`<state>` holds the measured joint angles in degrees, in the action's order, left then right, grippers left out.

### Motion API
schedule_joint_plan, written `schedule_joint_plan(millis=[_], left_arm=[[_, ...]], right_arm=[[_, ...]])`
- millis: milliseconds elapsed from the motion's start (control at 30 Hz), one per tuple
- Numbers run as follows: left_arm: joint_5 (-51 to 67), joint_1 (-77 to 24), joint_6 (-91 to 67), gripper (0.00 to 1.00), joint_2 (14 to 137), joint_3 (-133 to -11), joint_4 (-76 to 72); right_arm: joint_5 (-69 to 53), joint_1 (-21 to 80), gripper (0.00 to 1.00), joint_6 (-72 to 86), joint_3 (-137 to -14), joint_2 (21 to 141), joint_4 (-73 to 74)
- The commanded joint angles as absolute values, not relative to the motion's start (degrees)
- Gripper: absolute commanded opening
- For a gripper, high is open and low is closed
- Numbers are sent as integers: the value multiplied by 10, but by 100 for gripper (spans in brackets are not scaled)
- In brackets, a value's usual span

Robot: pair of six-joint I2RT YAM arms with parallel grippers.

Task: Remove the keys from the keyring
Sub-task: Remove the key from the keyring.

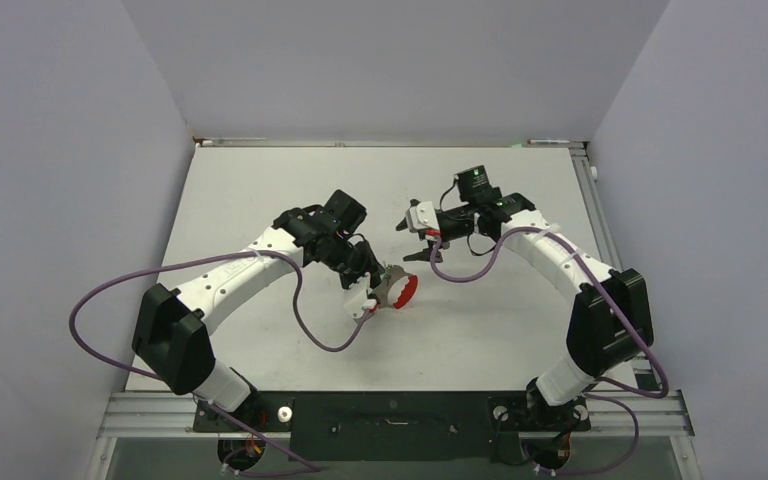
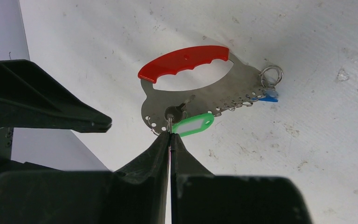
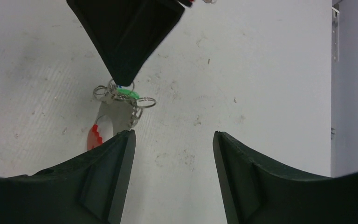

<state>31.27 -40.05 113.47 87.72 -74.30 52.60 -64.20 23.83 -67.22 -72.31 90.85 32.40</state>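
The keyring (image 2: 200,95) is a flat silver plate with a red curved grip (image 2: 184,63), held a little above the white table. A green-tagged key (image 2: 193,125) hangs at its lower edge, and a blue tag (image 2: 269,97) and a loose wire ring sit at its right end. My left gripper (image 2: 170,136) is shut on the small wire ring by the green tag. In the top view it (image 1: 378,290) holds the keyring (image 1: 403,290) mid-table. My right gripper (image 1: 412,242) hovers just behind it, open and holding nothing. From the right wrist, its gripper (image 3: 173,133) faces bare table, with the keyring (image 3: 117,116) off its left fingertip.
Grey walls (image 1: 70,150) close in the table (image 1: 260,190) on the left, back and right. A metal rail (image 1: 600,215) runs along the right edge. Purple cables (image 1: 310,335) loop from both arms over the near half of the table.
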Motion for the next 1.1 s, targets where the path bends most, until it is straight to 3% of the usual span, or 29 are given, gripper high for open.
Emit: schedule_joint_plan(millis=[0, 300, 1067], left_arm=[[321, -396, 1180, 0, 862, -735, 533], [327, -397, 1207, 0, 866, -741, 534], [332, -393, 1245, 0, 878, -747, 555]], right_arm=[[-643, 274, 62, -741, -736, 901, 347], [-605, 309, 57, -862, -718, 918, 393], [-539, 360, 44, -939, -683, 957, 374]])
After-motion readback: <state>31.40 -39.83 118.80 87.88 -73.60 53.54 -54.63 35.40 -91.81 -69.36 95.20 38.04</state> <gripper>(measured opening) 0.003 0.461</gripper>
